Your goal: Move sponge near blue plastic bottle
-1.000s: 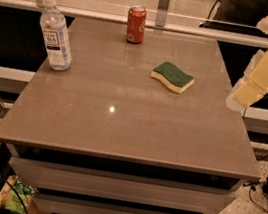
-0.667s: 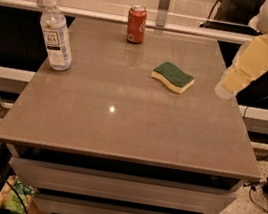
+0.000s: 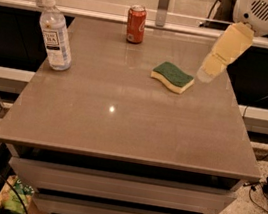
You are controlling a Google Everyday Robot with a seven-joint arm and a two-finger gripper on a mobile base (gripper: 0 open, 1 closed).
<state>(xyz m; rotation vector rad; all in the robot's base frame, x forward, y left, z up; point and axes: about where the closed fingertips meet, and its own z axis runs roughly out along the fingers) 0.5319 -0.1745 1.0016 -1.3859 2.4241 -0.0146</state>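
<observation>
The sponge (image 3: 172,76), dark green on top with a pale yellow body, lies flat on the grey table (image 3: 121,122), right of centre. The blue plastic bottle (image 3: 56,33) stands upright near the far left corner, white cap on. My gripper (image 3: 206,75) hangs from the white arm at the upper right, just right of the sponge and well above the tabletop. It holds nothing.
A red soda can (image 3: 136,24) stands at the back centre of the table. A glass railing with metal posts (image 3: 163,2) runs behind the table. Drawers sit below the front edge, and cables lie on the floor at right.
My arm has swung left and inward from the table's right edge, bringing the gripper close beside the sponge. The sponge, bottle and can have not moved.
</observation>
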